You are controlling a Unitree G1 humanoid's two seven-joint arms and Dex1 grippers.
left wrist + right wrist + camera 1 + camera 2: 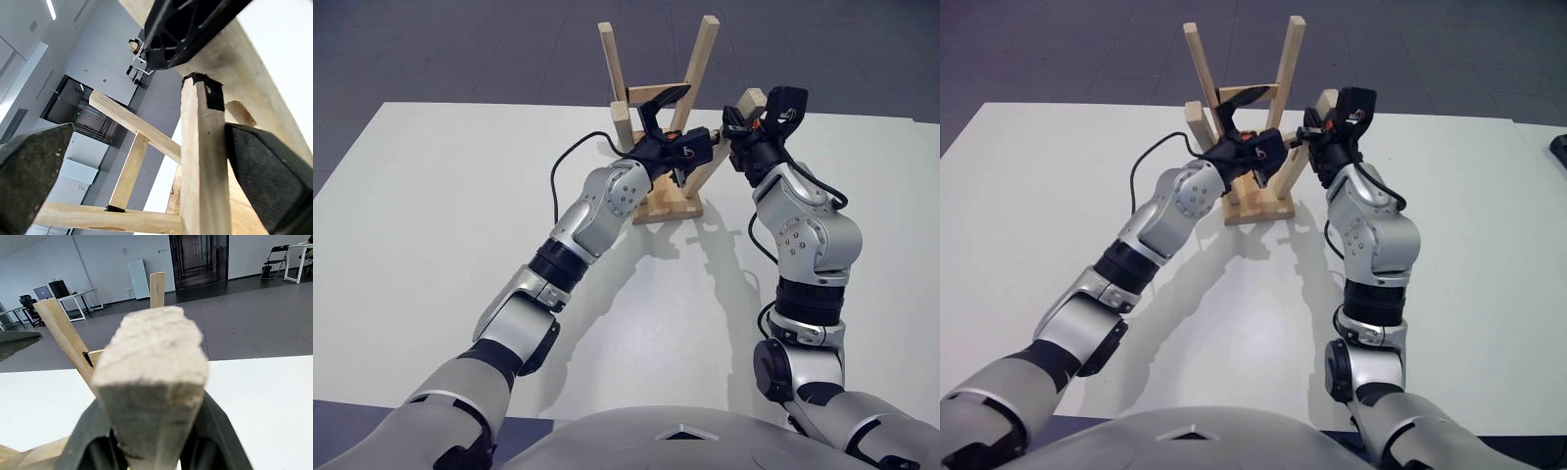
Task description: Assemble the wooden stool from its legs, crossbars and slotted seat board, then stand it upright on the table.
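Note:
The wooden stool lies upside down, its slotted seat board (668, 207) flat on the white table (460, 196). Two long legs (701, 59) rise at the far side, joined by a crossbar (652, 95). My left gripper (685, 132) is open around another crossbar (200, 161) above the seat board; one finger pad (264, 181) touches that crossbar and the other pad (29, 166) stands well off it. My right gripper (744, 117) is shut on the top end of the near right leg (151, 362), which slants up from the board.
A leg (622, 122) stands at the stool's left side. Black cables run from both wrists over the table. Wide bare tabletop lies to the left and right of the stool, and dark floor lies beyond the far table edge.

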